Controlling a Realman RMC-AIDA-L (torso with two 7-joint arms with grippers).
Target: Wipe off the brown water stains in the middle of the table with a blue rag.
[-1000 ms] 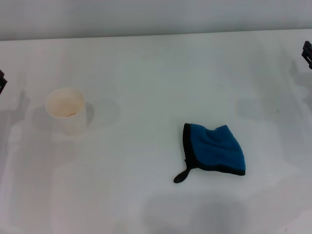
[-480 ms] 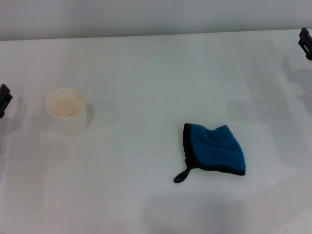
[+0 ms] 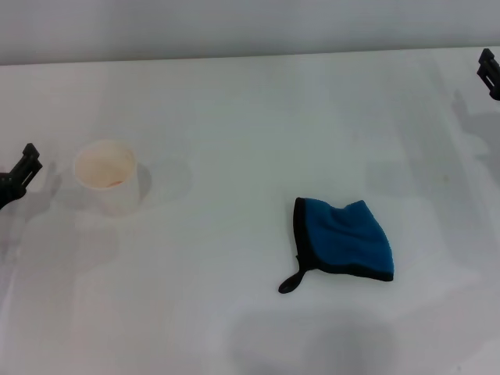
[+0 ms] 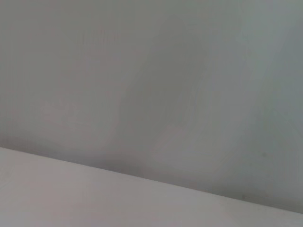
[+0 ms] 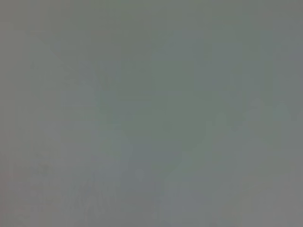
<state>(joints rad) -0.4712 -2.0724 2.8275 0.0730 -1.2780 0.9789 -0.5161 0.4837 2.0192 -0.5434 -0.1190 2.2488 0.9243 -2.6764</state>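
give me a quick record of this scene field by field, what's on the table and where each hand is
surface: white table
rag: blue rag lying flat, right of centre, untouched
cup: white paper cup upright, on the left side
stain: no brown stain discernible on the table
left hand: at the left edge, beside the cup, apart from it
right hand: at the far right edge, away from the rag

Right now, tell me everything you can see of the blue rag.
The blue rag is a bright blue fuzzy cloth with black edging and a small black loop at its near-left corner. It lies flat but slightly rumpled, with a soft crease across the top, roughly fan-shaped rather than square. It rests on the white table, right of centre and towards the near side, well apart from the paper cup. Nothing but the table touches it; neither claw is near it.
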